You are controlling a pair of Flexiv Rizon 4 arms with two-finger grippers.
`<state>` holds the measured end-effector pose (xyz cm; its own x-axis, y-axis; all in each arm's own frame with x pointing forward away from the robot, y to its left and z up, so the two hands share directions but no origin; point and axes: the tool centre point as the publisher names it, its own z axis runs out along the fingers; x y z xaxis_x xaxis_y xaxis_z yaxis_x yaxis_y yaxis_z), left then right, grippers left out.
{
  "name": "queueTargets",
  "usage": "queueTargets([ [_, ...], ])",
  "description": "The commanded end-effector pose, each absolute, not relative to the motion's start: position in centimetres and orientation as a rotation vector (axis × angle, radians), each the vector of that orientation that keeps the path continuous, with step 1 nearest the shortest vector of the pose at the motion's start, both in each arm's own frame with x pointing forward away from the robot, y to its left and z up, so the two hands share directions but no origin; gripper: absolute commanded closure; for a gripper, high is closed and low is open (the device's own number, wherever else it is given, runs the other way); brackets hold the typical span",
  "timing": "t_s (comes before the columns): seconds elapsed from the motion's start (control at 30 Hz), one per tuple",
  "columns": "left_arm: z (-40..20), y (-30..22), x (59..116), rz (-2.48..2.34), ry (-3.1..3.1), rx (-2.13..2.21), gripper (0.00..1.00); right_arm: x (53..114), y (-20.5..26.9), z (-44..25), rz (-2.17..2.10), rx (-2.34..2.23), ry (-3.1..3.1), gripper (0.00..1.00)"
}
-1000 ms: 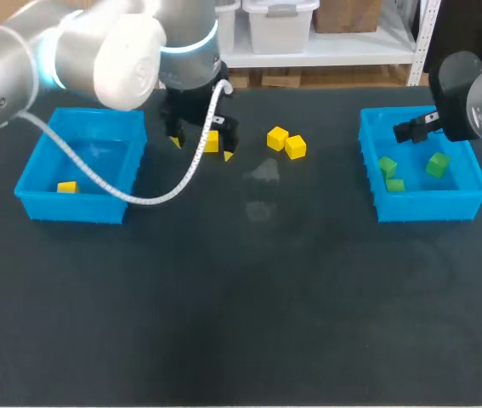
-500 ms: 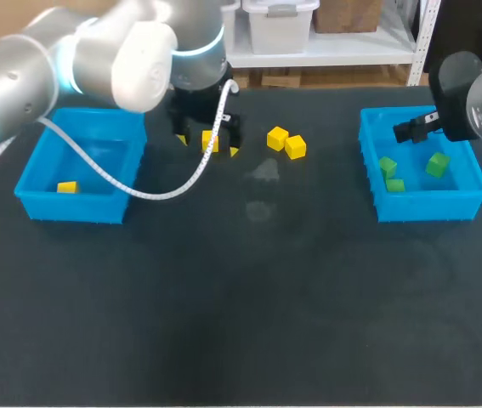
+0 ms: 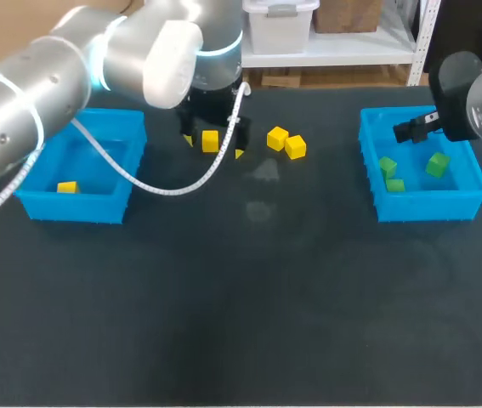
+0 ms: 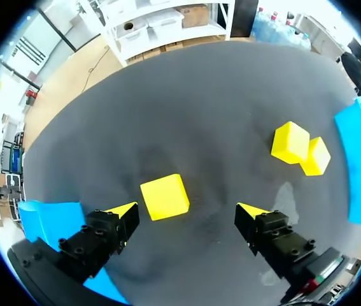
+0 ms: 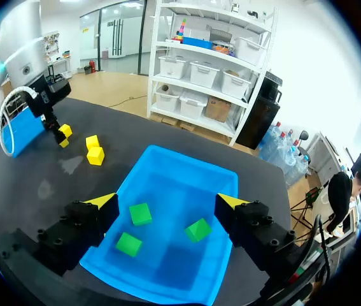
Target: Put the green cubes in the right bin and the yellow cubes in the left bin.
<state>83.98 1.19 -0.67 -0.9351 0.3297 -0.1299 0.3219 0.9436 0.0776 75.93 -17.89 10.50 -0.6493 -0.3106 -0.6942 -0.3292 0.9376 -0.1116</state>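
Jaws of the left gripper point(image 3: 212, 148) stand spread in the upper middle-left of the head view, straddling a single yellow cube point(image 3: 210, 140) that sits on the dark table point(image 3: 249, 323). In the left wrist view the same gripper point(image 4: 190, 213) has that cube point(image 4: 164, 196) just beside 1 yellow tip and well apart from the other, so neither side pinches it. A pair of yellow cubes point(image 3: 286, 142) lies touching each other just right of the gripper, upper centre of the frame; in the left wrist view the pair point(image 4: 301, 148) lies ahead of the fingers and off to one side.

At the left edge of the head view the left bin point(image 3: 70, 208) holds 1 binned yellow cube point(image 3: 67, 187) near its front wall. At the right edge the right bin point(image 3: 428, 206) holds 3 green cubes point(image 3: 395, 185).

Over that bin hangs the right gripper point(image 5: 167, 200), its jaws wide apart and gripping nothing. Below it the right bin point(image 5: 180, 182) shows the green cubes point(image 5: 140, 213) lying apart from one another on its floor.
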Motion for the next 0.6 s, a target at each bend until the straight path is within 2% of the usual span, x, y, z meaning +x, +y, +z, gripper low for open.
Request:
queueTargets([
  [0.03, -0.99, 0.93, 84.71, 0.090, 2.991, 0.488, 0.56, 75.89, -17.88, 10.34, 0.032, -0.447, 2.311, 0.00],
  [0.07, -1.00, 0.96, 84.72, 0.094, 2.987, 0.484, 1.00, 75.89, -17.88, 10.34, 0.032, -0.447, 2.311, 0.00],
  [0.6, -0.31, 1.51, 84.21, 0.114, 2.919, 0.485, 1.00, 75.89, -17.88, 10.34, 0.032, -0.447, 2.311, 0.00],
])
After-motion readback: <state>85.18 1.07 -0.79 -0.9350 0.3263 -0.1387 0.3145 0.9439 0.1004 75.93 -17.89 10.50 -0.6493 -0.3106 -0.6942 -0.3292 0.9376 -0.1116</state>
